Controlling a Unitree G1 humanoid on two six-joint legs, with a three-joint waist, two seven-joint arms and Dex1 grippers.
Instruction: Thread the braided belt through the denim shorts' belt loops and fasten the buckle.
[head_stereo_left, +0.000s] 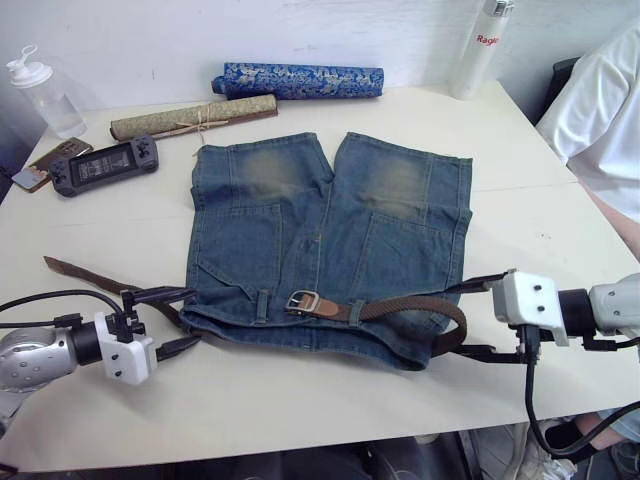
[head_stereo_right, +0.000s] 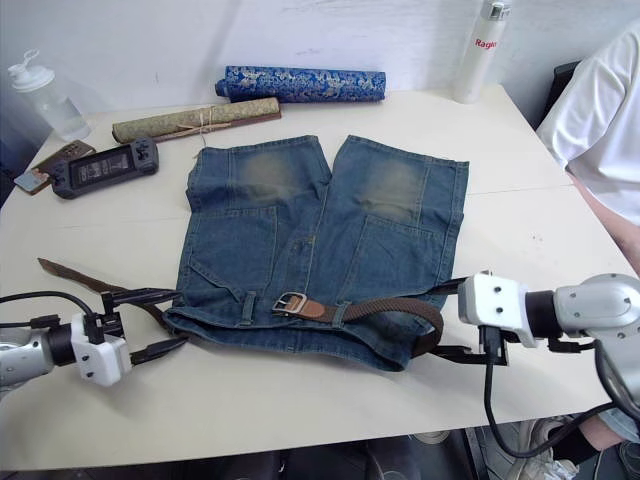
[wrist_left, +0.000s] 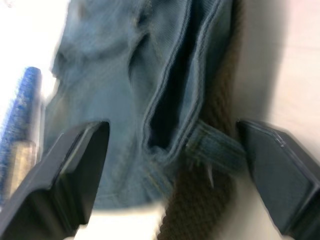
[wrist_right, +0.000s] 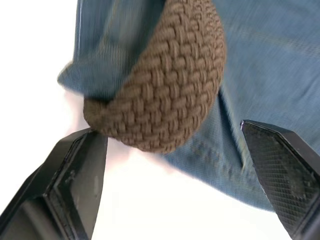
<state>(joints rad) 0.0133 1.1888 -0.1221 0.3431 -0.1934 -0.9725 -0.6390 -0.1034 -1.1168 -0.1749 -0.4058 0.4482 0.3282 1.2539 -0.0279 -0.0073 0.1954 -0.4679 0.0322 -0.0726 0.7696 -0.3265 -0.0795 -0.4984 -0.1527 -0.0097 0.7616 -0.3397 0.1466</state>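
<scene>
Meanwhile, both grippers moved at the denim shorts' waistband, jaws wide and empty.
From the head camera, the braided belt lay partly threaded, buckle mid-waist; left gripper and right gripper flanked the shorts on a cream table. Through each wrist camera, the limp woven strap looked easiest pinched beside a loop.
</scene>
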